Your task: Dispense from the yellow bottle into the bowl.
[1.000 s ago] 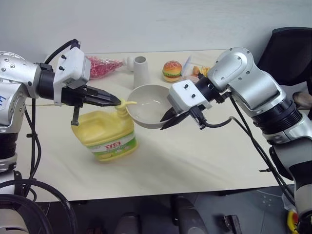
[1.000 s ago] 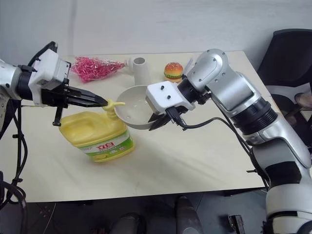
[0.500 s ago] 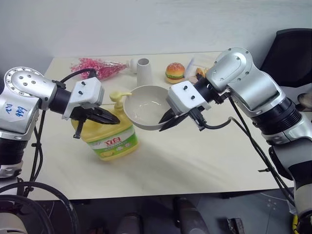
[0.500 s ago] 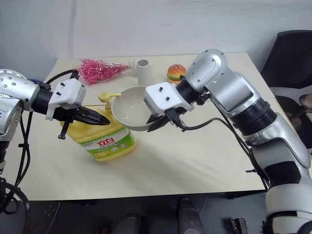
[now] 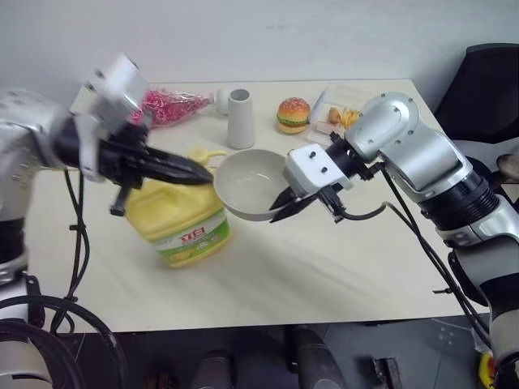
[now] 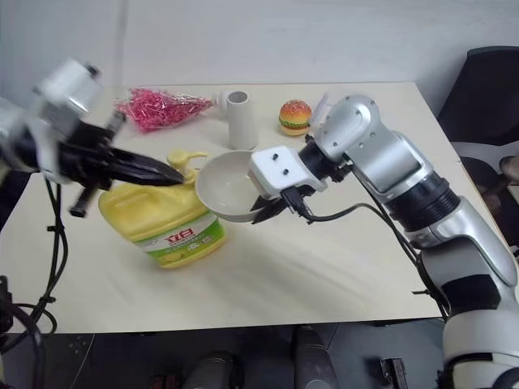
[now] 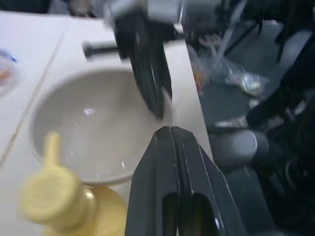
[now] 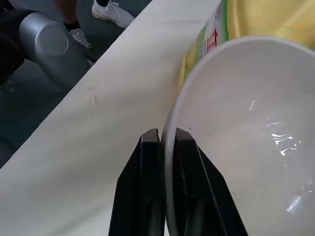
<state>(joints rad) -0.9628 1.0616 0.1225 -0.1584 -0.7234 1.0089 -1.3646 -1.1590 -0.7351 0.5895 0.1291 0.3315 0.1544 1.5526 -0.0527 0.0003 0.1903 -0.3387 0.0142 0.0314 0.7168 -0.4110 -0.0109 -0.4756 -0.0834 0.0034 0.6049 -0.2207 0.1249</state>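
Note:
The yellow bottle (image 5: 180, 219) stands on the table, its pump nozzle (image 5: 203, 154) pointing at the bowl. My left gripper (image 5: 204, 173) is shut and empty. It hovers over the bottle's shoulder, tips just beside and below the pump head (image 7: 51, 189). The greyish-white bowl (image 5: 250, 180) hangs tilted above the table, right next to the nozzle. My right gripper (image 5: 284, 203) is shut on the bowl's rim (image 8: 167, 129), one finger inside and one outside. The bowl's inside (image 8: 246, 123) looks glossy with a few wet glints.
A tall grey-white vase (image 5: 239, 118), a toy burger (image 5: 293, 114), a pink tinsel bundle (image 5: 172, 101) and snack packets (image 5: 339, 118) sit along the far side of the table. A black chair (image 5: 486, 81) stands at the right. Bare tabletop (image 5: 324, 259) lies in front.
My left gripper dropped from the pump head to the bottle's side, then rose again to beside the pump. The bowl shifted slightly lower with my right gripper.

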